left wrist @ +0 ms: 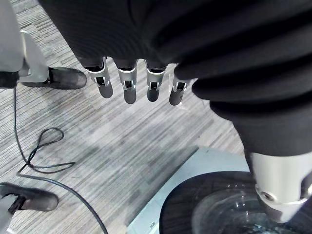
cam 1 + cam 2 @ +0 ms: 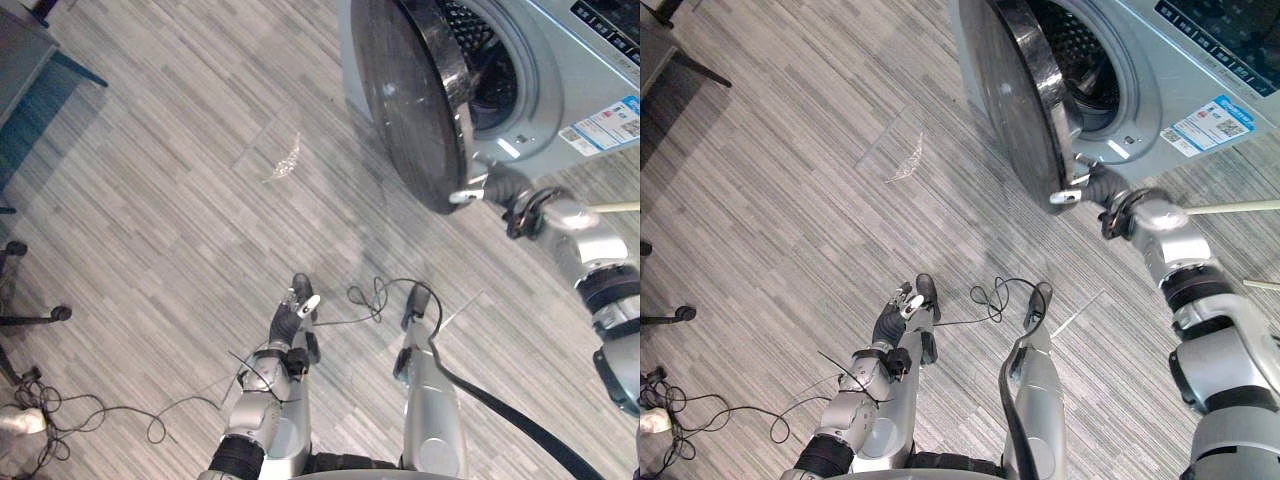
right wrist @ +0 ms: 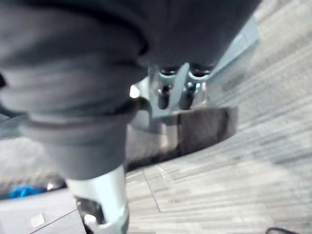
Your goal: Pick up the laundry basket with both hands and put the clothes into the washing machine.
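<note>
Standing open edge-on, washing machine door [image 2: 410,100] — right robot hand [image 2: 497,187] at its rim.

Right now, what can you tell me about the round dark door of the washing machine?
The round dark door of the silver-grey washing machine stands wide open, leaving the perforated metal drum exposed. Its face looks like glossy, bulging dark glass in a black rim. The robot's right hand is at its lower rim, apparently touching it.
</note>
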You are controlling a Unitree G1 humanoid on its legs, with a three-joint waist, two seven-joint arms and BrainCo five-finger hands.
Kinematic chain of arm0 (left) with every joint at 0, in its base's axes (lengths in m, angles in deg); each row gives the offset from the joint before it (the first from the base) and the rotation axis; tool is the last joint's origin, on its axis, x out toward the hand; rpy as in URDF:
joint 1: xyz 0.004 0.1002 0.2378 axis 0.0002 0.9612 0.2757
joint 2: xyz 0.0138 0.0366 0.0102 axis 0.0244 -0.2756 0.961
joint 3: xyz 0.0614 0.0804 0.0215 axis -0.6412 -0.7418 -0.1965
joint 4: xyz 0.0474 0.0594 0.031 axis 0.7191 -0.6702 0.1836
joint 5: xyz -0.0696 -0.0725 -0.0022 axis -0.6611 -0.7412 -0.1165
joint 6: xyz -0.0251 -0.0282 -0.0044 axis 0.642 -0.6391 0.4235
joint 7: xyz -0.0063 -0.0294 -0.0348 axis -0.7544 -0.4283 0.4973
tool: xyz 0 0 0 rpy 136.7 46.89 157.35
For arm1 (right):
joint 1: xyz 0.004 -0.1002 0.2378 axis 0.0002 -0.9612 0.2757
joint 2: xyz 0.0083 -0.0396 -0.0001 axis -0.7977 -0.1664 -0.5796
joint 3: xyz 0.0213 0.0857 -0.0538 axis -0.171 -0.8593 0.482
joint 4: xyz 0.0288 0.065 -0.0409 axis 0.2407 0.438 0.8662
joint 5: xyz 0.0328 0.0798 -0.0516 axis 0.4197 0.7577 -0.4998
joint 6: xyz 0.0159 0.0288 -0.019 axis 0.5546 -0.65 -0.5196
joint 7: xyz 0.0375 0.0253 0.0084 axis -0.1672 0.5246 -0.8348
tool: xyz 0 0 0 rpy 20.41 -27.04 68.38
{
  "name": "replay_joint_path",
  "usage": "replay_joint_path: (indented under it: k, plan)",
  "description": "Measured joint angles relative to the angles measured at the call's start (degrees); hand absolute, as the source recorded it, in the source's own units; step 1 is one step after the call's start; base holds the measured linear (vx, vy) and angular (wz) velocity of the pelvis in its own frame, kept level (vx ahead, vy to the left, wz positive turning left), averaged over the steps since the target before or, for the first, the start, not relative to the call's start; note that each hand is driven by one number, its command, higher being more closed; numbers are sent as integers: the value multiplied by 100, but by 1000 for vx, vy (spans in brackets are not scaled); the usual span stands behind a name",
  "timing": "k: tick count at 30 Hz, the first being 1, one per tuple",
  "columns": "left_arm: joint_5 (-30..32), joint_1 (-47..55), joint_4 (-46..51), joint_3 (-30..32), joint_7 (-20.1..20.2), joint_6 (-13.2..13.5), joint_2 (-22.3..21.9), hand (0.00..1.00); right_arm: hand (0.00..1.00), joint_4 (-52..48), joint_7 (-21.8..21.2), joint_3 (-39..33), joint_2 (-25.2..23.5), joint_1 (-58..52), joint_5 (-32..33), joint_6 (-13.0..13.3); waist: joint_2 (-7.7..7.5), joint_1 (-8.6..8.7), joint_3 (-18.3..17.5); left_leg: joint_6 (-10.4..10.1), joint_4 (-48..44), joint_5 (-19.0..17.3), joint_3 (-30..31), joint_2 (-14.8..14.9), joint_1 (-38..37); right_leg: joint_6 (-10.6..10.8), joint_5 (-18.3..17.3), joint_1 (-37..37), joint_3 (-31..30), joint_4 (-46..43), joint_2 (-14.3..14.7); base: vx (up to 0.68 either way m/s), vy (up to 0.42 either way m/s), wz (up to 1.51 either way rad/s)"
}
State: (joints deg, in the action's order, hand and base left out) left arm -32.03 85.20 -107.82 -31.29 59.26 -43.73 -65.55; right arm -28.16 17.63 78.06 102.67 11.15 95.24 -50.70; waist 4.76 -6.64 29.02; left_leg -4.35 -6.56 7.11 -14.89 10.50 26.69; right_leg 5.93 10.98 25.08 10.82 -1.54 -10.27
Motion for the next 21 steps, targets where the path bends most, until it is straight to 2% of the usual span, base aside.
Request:
replay_joint_path:
  k: [1, 4, 7, 11, 14, 16, 18, 20, 21]
  plan:
    - [0, -85, 48, 73, -26, 4, 35, 0, 0, 92, 0, -17, -54, -166, -3, -2, 14, -67, -8, -27, 93, 32, 38, -33, -34, -4, 2, -19, 7, 32, -3, -46, -15, 6]
    - [24, -153, 489, 471, -277, 51, 66, 0, 0, 242, 25, -321, -440, -627, -14, 12, 36, -60, -19, -27, 255, 106, 68, -79, -163, -8, 5, -125, 42, 103, -15, -31, -13, 7]
    - [125, -360, 1072, 996, -569, 153, 84, 0, 0, 384, 57, -721, -792, -1133, -22, 35, 129, -40, -75, 3, 260, 127, 78, -114, -171, -6, 6, -144, 52, 116, -46, -7, -2, 1]
    - [763, -730, 2062, 1625, -1075, 223, 328, 0, 0, 533, 131, -1134, -1363, -1617, -212, 112, 161, -18, -96, 9, 264, 130, 61, -137, -283, -4, 6, -237, 26, 130, -65, -6, -3, -2]
    - [1722, -1048, 2971, 1971, -1688, 255, 537, 0, 0, 568, 154, -1364, -1732, -1887, -279, 233, 159, 18, -96, 8, 266, 128, 59, -139, -321, -3, 6, -287, 24, 155, -65, -14, -5, 0]
    - [2210, -1206, 3688, 2046, -2010, 265, 600, 0, 0, 777, 224, -1418, -2039, -2004, -464, 255, 158, 48, -97, -10, 271, 114, 53, -140, -351, -1, 4, -313, 19, 156, -67, -49, -17, -1]
    - [2294, -1314, 3975, 2023, -2026, 298, 666, 0, 0, 951, 270, -1487, -2205, -2002, -585, 264, 157, 59, -97, -23, 277, 105, 52, -141, -351, 0, 3, -313, 19, 163, -67, -39, -13, 0]
    - [2337, -1680, 4178, 1853, -2024, 374, 1002, 0, 0, 1218, 390, -1564, -2457, -2002, -1016, 271, 156, 93, -98, -25, 284, 105, 52, -144, -352, 0, 4, -316, 19, 173, -68, -49, -16, 1]
    - [2359, -2070, 4240, 1536, -1971, 389, 1383, 0, 0, 1410, 473, -1636, -2582, -2014, -1371, 274, 155, 103, -99, -25, 287, 105, 52, -149, -352, 12, 12, -318, 19, 173, -75, -43, -11, 1]
